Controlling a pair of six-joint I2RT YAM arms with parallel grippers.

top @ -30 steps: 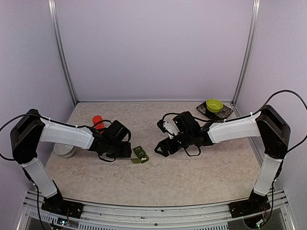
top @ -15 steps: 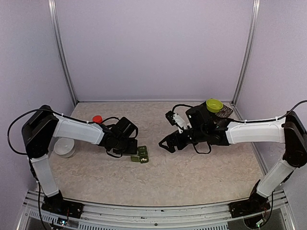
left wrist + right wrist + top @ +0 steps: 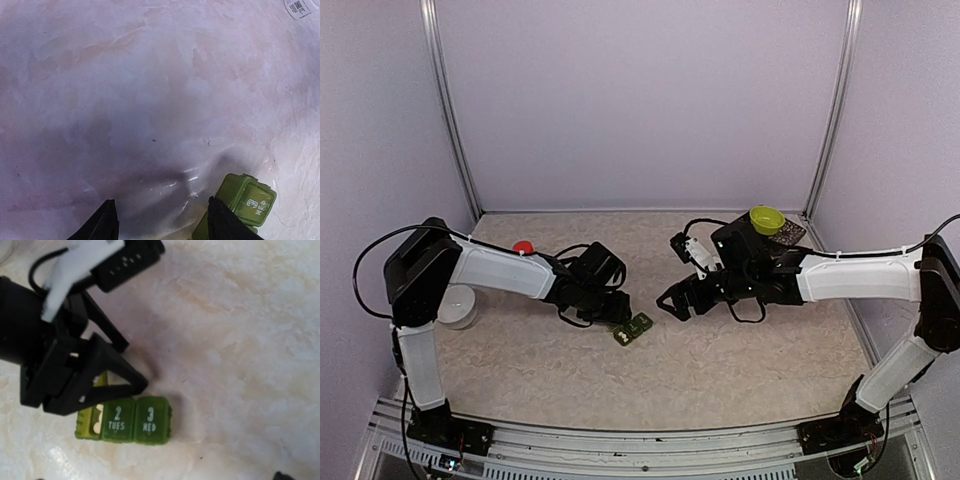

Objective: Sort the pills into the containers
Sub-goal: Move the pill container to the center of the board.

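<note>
The containers (image 3: pixel 634 328) are a green strip of three joined compartments lying on the table; it also shows in the right wrist view (image 3: pixel 135 420), with lids marked "2 TUES" and "3 WED". The first compartment (image 3: pixel 91 421) stands open with something pale inside. My left gripper (image 3: pixel 615 312) is open, its fingers spread (image 3: pixel 162 225). The strip (image 3: pixel 248 202) lies just outside its right finger (image 3: pixel 226 224), touching or nearly so. My right gripper (image 3: pixel 674 301) is open and empty, hovering to the right of the strip. No loose pills show.
A yellow-green bowl (image 3: pixel 766 219) sits on a dark mat (image 3: pixel 790 237) at the back right. A red-capped bottle (image 3: pixel 523 247) stands behind the left arm, and a white tub (image 3: pixel 456 305) is at the far left. Walls close the sides and back.
My left arm has reached further right, and the strip has slid right and turned with it. My right arm has pulled back towards the right, then held about still.
</note>
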